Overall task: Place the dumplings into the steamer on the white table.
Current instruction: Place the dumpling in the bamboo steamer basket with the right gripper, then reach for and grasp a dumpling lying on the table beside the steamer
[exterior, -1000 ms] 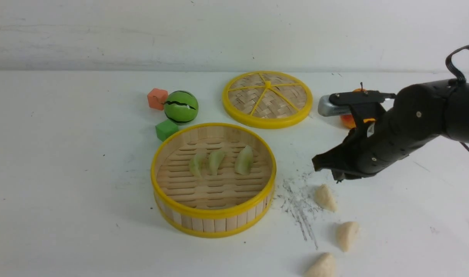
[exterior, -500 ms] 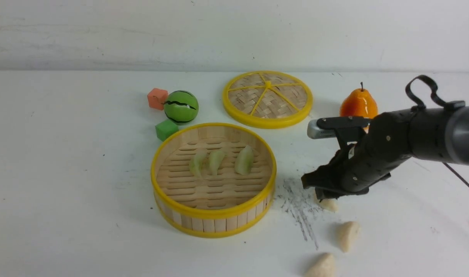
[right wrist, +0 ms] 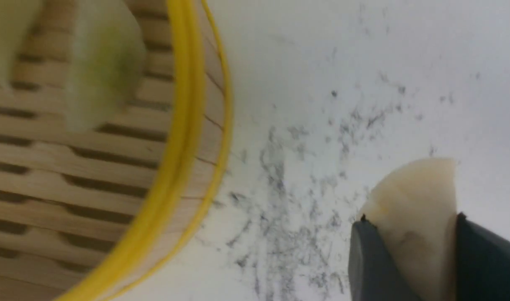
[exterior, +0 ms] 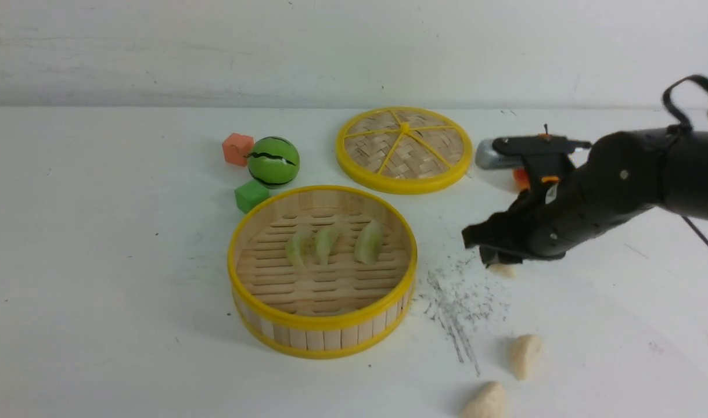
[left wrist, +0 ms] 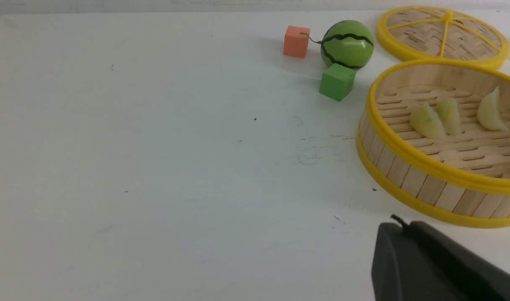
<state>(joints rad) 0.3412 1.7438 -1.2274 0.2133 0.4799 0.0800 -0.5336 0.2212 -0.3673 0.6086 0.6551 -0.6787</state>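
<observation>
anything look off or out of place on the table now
Only a patch of grey scratch marks on the white table, right of the steamer: it looks like scuffing, not a spill. Two cream dumplings lie loose nearby; a third dumpling is held in the right fingers.

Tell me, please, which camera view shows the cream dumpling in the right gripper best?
The right wrist view: the cream dumpling sits large and close between the two dark fingers of the right gripper. The front view shows only a pale sliver of it under the gripper. The left wrist view does not show it at all.
</observation>
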